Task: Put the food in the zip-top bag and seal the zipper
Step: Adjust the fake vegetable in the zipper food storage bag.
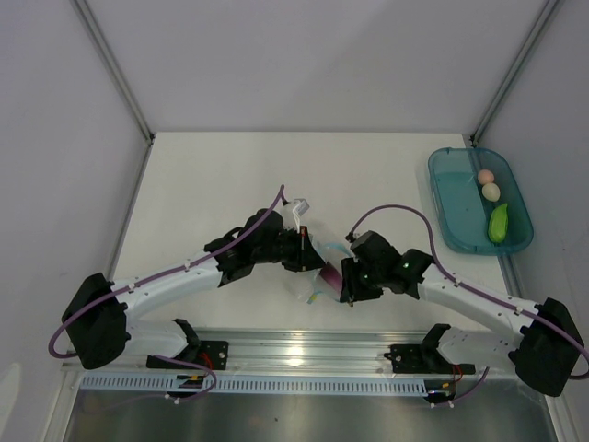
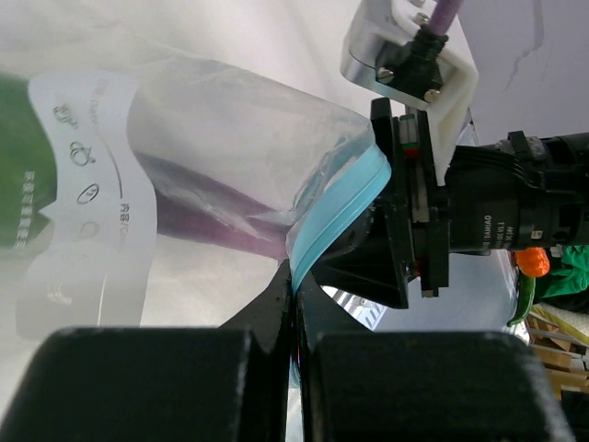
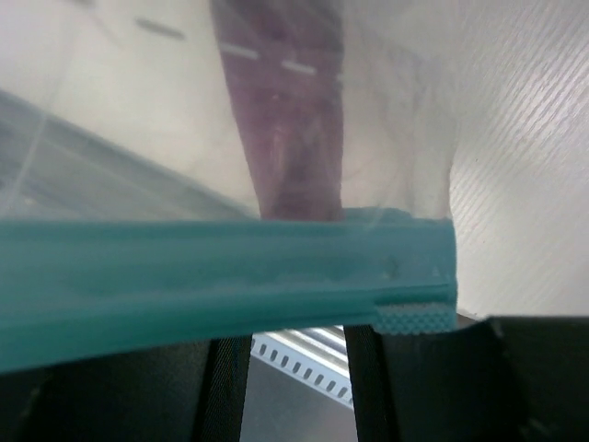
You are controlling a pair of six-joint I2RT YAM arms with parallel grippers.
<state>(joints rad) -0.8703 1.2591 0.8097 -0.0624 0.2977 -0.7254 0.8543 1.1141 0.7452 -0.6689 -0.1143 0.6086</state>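
The clear zip-top bag (image 1: 316, 287) (image 2: 230, 129) hangs between both grippers at the table's middle. My left gripper (image 1: 306, 250) (image 2: 296, 281) is shut on the teal zipper (image 2: 342, 204) at the bag's mouth. The purple eggplant piece (image 1: 329, 274) (image 2: 202, 219) (image 3: 290, 120) lies inside the bag and runs straight out from my right gripper (image 1: 346, 278) (image 3: 293, 333). That gripper's jaws stand about the piece's width apart, their tips hidden behind the zipper (image 3: 221, 276). A green shape (image 2: 17, 157) shows through the bag. A pink ball (image 1: 485, 175), egg (image 1: 491, 191) and light green vegetable (image 1: 498, 224) lie in the tray.
The teal oval tray (image 1: 453, 207) sits at the table's far right edge. A metal rail (image 1: 294, 354) runs along the near edge between the arm bases. White walls enclose the table on three sides.
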